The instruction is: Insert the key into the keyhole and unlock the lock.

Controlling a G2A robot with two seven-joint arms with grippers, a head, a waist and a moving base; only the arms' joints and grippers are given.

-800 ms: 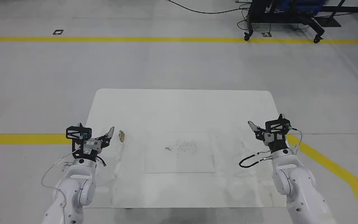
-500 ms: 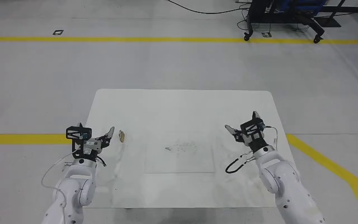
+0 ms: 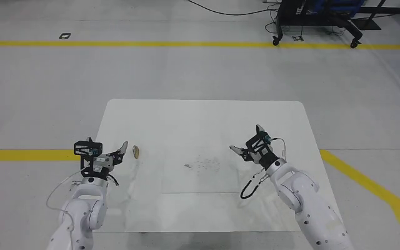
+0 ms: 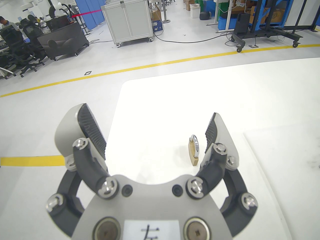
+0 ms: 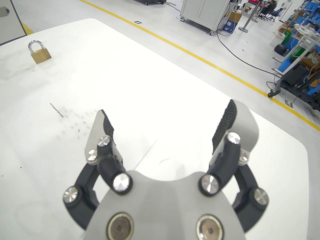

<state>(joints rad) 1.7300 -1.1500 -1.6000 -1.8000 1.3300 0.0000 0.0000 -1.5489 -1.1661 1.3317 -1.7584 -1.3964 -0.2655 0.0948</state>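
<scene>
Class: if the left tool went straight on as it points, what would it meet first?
Probably nothing on the table: the left tool points almost level, and the lock lies lower and to its right.

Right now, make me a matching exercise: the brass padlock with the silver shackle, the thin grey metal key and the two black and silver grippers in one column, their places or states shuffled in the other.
Column one
1. brass padlock
2. thin grey key
3. left gripper
4. right gripper

Column two
A. open, over the white table, right of its middle
B. lying flat near the table's middle
C. open, at the table's left edge
D. on the table just to the right of the left gripper

Pairs: 1-D, 2-B, 3-C, 4-A.
</scene>
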